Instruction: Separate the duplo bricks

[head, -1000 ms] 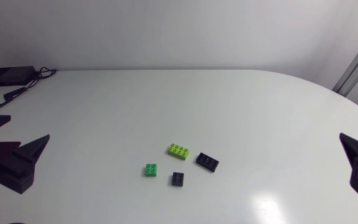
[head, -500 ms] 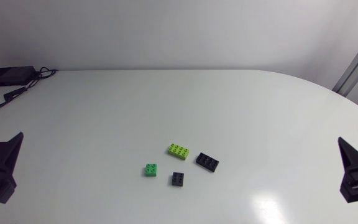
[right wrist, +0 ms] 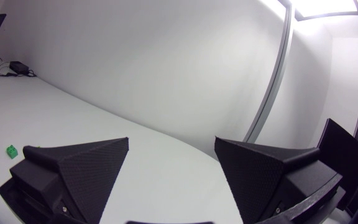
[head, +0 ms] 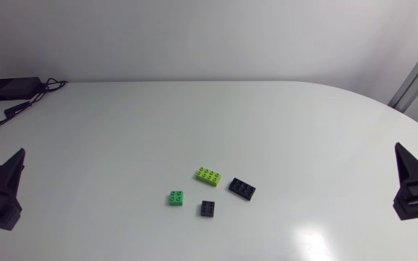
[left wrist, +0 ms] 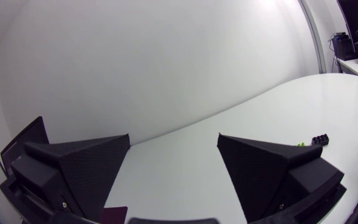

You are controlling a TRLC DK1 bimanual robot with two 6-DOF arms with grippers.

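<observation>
Lying singly on the tabletop (head: 194, 123), four duplo bricks were found, none stacked on or touching another. The lime brick (head: 208, 174) was taken as the landmark: the long black brick (head: 242, 188) was placed just beside it toward the right arm's side, the small green brick (head: 175, 197) near it toward the left arm's side, and the small black brick (head: 208, 209) near it toward the front edge. Against the frames of a second before, no brick was seen to have shifted, while the left pincer (left wrist: 173, 140) had been drawn back from the lime brick to the table's side edge, and the right pincer (right wrist: 171, 143) had been pulled slightly back on the opposite side. Both pincers were held wide apart with nothing between their fingers, well away from the lime brick. From this it was judged that the separating was already done and that the arms were being retired to rest; no joined pair was left to be pulled apart.
</observation>
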